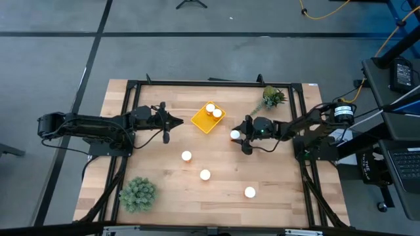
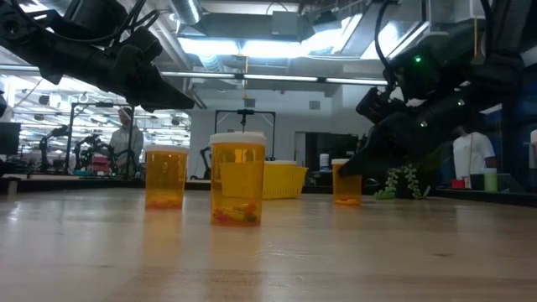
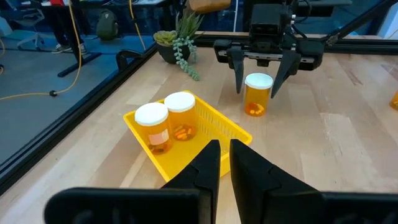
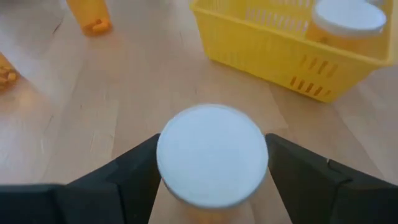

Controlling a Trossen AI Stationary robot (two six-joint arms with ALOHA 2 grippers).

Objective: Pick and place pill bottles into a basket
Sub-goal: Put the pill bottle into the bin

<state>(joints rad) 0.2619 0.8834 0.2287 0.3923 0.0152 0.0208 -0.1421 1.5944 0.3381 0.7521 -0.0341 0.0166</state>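
My right gripper [image 1: 240, 135] is open, with one finger on each side of a white-capped orange pill bottle [image 1: 235, 134] that stands upright on the table just right of the yellow basket [image 1: 203, 122]. In the left wrist view a gap shows between each finger [image 3: 238, 78] and this bottle [image 3: 258, 102]. Two bottles [image 3: 152, 127] [image 3: 181, 118] stand in the basket [image 3: 217, 127]. Three more [image 1: 186, 156] [image 1: 205, 175] [image 1: 250, 192] stand on the near half of the table. My left gripper [image 1: 178, 121] is shut and empty above the table, left of the basket.
A potted plant [image 1: 272, 98] stands at the far right, close behind my right arm. A round green plant [image 1: 137, 194] sits at the near left. Black frame rails [image 1: 216, 83] run along the table's edges. Bare wood lies between the loose bottles.
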